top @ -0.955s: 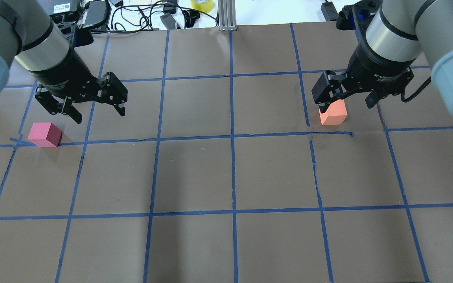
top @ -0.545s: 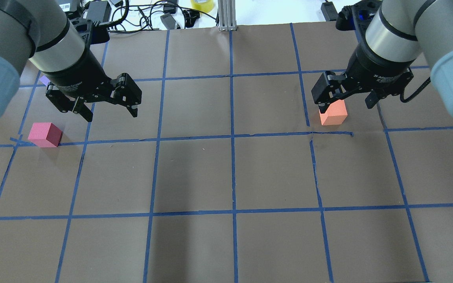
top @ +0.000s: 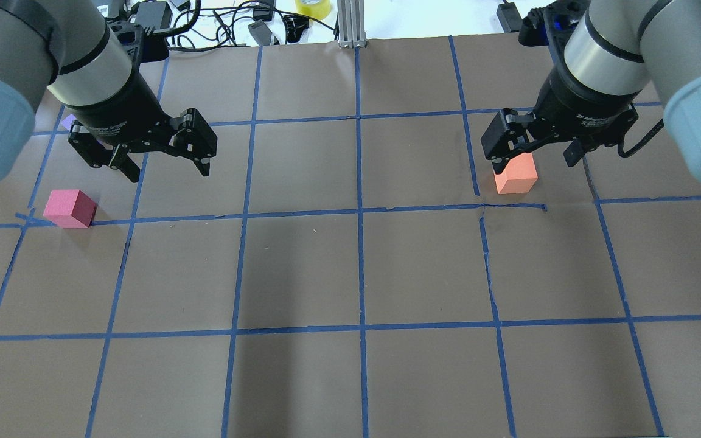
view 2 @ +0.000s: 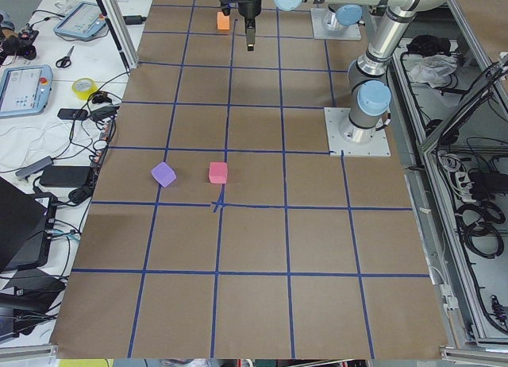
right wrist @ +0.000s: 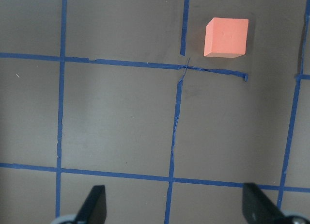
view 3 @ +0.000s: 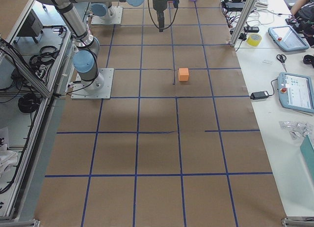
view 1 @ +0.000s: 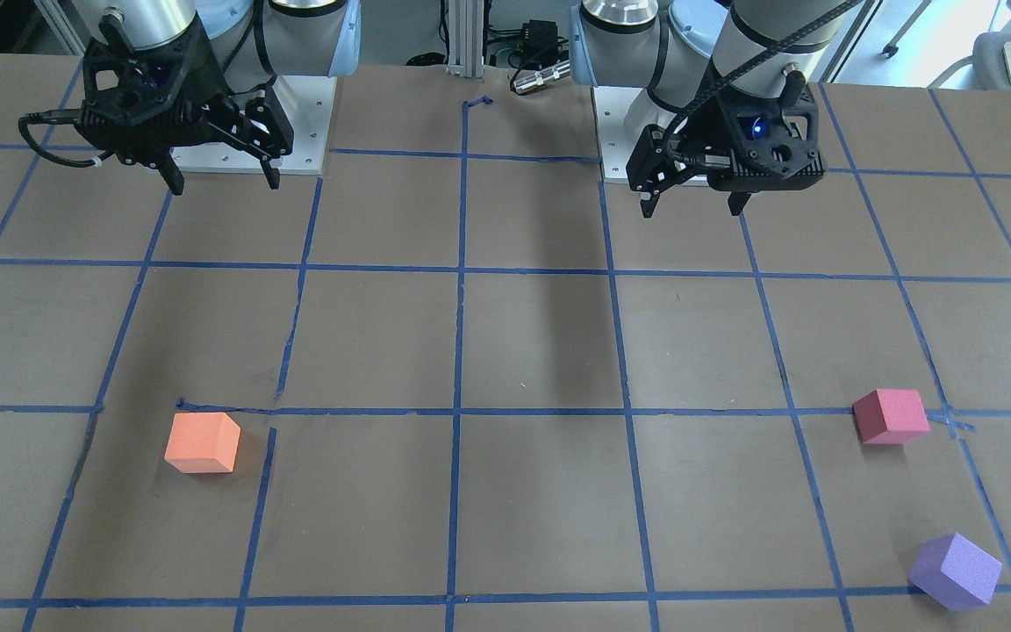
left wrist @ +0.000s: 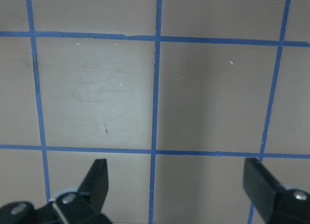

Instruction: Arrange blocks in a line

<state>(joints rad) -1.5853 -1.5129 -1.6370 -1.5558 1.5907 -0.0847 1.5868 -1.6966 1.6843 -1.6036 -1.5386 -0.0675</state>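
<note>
Both grippers hang above the table (top: 302,267), which is covered in brown paper with a grid of blue tape lines, and neither grips anything. The right gripper (right wrist: 175,207) has its jaws spread wide. The orange block (right wrist: 226,37) sits on the paper well ahead of them, off toward one finger's side and not between the fingers, just beyond a torn stretch of tape. It rests flat on its own and nothing touches it. The left gripper (left wrist: 177,185) also has its jaws wide apart, and its wrist view shows bare paper and a tape crossing between the two fingers. In the front-facing view the reddish-pink block (view 1: 891,415) lies on the table well out from these jaws, on their outer side, beside a tape crossing. The purple block (view 1: 955,570) sits farther out from the jaws than the pink one, turned at an angle to the grid, apart from the pink block. The orange block is far from both, across the table.
</note>
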